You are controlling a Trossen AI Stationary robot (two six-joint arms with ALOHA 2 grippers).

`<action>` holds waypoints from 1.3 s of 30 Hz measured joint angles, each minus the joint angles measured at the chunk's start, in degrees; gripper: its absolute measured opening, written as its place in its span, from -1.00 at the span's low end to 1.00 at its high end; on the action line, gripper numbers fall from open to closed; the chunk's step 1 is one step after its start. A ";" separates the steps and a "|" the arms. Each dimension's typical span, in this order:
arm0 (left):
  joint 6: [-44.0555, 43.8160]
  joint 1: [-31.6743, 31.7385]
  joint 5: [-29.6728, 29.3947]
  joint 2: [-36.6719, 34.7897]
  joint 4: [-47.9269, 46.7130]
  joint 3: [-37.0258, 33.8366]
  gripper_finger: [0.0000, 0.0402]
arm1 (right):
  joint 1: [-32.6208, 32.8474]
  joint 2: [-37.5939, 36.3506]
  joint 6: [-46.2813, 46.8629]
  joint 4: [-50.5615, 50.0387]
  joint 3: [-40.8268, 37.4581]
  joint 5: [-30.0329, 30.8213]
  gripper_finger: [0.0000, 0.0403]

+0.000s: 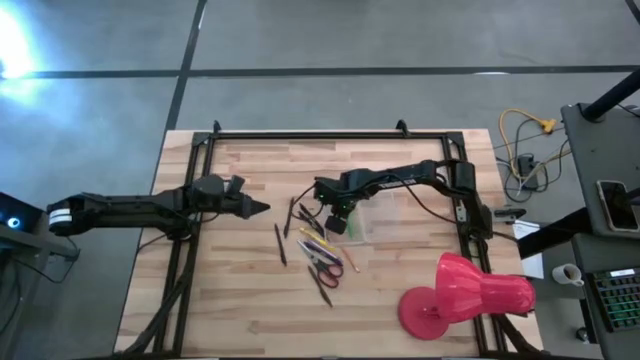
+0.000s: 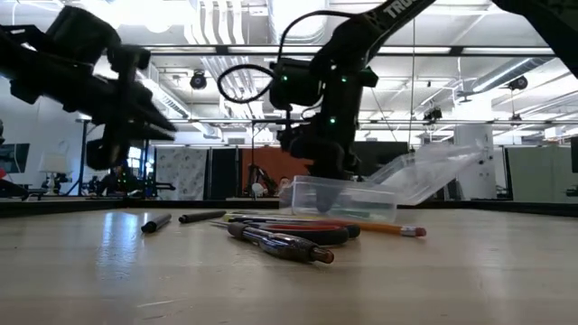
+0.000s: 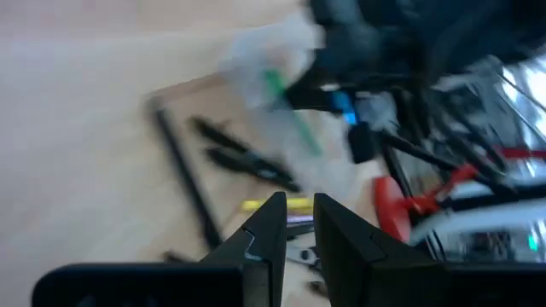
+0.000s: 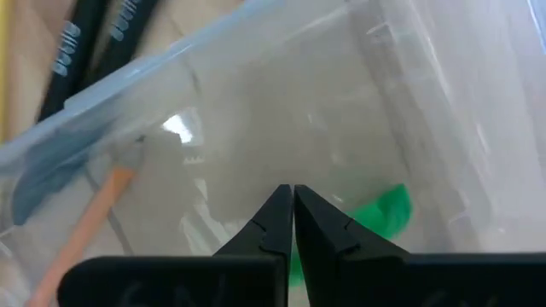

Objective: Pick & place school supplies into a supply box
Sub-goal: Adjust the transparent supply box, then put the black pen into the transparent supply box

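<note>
Wooden tabletop [image 1: 230, 300] is filling most of what I'm seeing from overhead, black frame rails running round it. I'm taking the supply box [image 1: 372, 222] as my reference for everything below.

Pink-red lamp-shaped object [image 1: 468, 295] is standing upright on its base well apart from the box, toward the table's near right corner.

Right arm is reaching in from the table's right side; right gripper [image 1: 338, 222] is hanging right at the box's left end, just below the rim. Its wrist camera is showing the fingers [image 4: 275, 223] pressed together, nothing between them, clear box wall directly ahead. A green pen [image 4: 386, 210] is lying inside the box, just past the fingertips.

Left arm is lying stretched out well to the box's left; left gripper [image 1: 258, 208] is pointing toward it, off the table. Fingers [image 3: 271, 228] are standing only a slit apart and I'm seeing nothing in them.

Box itself is sitting near table centre, lid tilted up to its right in the low view [image 2: 424, 171].

Loose supplies are lying just left and in front of the box: red-handled scissors [image 1: 326, 262], an orange pencil [image 2: 379, 227] touching the box's front wall, a yellow pen [image 1: 312, 244], and dark pens [image 1: 281, 243] farther left.
</note>
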 joint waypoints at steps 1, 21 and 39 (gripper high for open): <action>2.02 -0.39 0.04 0.00 1.09 0.00 -0.77 | 0.03 -0.17 -0.60 0.01 0.50 0.31 -0.96; 6.47 -2.27 3.63 2.35 5.38 0.65 -0.78 | 0.11 -10.26 -1.43 0.22 1.10 2.70 -0.96; 24.64 -2.92 -1.43 38.37 -28.45 30.79 -0.82 | 2.95 -16.26 11.80 -5.60 -9.26 6.14 -0.96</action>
